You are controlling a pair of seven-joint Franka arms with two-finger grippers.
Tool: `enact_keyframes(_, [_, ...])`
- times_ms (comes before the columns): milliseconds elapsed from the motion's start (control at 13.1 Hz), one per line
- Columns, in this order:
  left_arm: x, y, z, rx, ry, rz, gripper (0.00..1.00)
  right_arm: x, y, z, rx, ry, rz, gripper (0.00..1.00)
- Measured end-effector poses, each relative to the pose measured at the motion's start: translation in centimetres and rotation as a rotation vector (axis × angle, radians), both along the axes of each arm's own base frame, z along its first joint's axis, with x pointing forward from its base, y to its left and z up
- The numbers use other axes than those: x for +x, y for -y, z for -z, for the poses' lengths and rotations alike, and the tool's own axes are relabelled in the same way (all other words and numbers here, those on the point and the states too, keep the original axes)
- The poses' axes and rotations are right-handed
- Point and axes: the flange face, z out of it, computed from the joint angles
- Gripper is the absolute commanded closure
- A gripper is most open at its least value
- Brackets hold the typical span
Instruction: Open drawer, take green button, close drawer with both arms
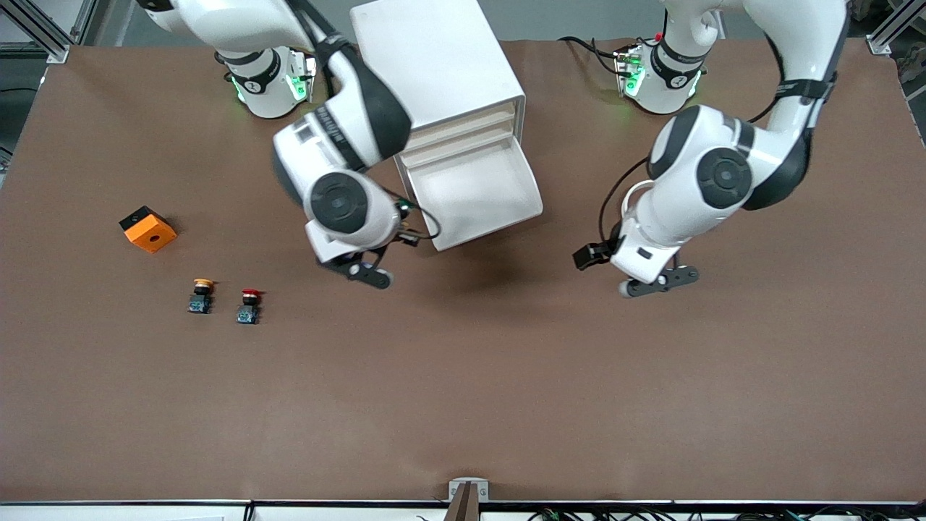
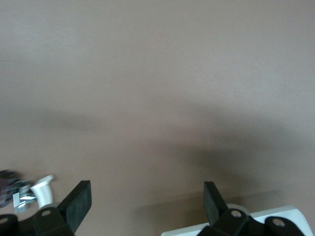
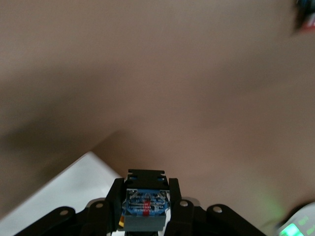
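Blue plastic is what you notice first in the right wrist view: the right gripper (image 3: 145, 209) is clamped tight on a small block with a blue base and black body, base facing the camera. I can't see the cap colour from here, so I'm only guessing it's the button (image 3: 144, 207) the task wants. In the front view that right gripper (image 1: 365, 271) hangs over bare table just off the corner of the drawer (image 1: 474, 192), toward the right arm's end.

The drawer itself is the lowest one of the white cabinet (image 1: 438, 61), pulled well out, and its tray looks bare inside. So my read: opening is done, the taking is done or nearly so, and closing is what's left.

The left gripper (image 1: 662, 281) is over open table on the left arm's end, well apart from the drawer, with its fingers (image 2: 76, 204) spread wide and nothing between them. It's on the move.

Next move, I'd say: the left arm needs to swing in to the drawer front and push it square into the cabinet, while the right arm gets its load clear of the tray's path first. A crooked push could jam it.

Head count:
- two arms, two grippers
- one cabinet, one drawer out
- one held button
- one yellow-capped button (image 1: 202, 295) and one red-capped button (image 1: 249, 305) side by side on the table
- one orange block (image 1: 147, 229), farther from the front camera than those two
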Motion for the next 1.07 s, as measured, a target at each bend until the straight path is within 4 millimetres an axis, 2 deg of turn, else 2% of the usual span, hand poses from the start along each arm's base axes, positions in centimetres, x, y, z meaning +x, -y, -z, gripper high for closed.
enact_keyframes(77, [-0.7, 1.5, 1.7, -0.005, -0.004, 0.023, 0.00, 1.3, 2.5, 0.4, -0.005, 0.008, -0.083, 0.69])
enact_keyframes(230, [-2.1, 4.7, 5.3, -0.008, -0.036, 0.046, 0.00, 3.3, 6.1, 2.0, 0.007, 0.026, -0.184, 0.69])
enact_keyframes(460, [-4.4, 9.0, 10.1, 0.003, -0.083, -0.019, 0.00, 5.0, 10.0, 6.5, 0.049, 0.063, -0.274, 0.69])
enact_keyframes(613, [-5.8, 10.8, 12.8, 0.021, -0.112, -0.047, 0.00, 5.2, 12.2, 9.5, 0.064, 0.065, -0.311, 0.69])
enact_keyframes(843, [-7.3, 12.0, 15.6, 0.045, -0.163, -0.082, 0.00, 5.3, 14.5, 12.1, 0.064, 0.060, -0.295, 0.69])
enact_keyframes(1073, [-9.7, 14.5, 16.7, 0.072, -0.197, -0.127, 0.00, 6.1, 18.1, 14.8, 0.040, 0.066, -0.269, 0.67])
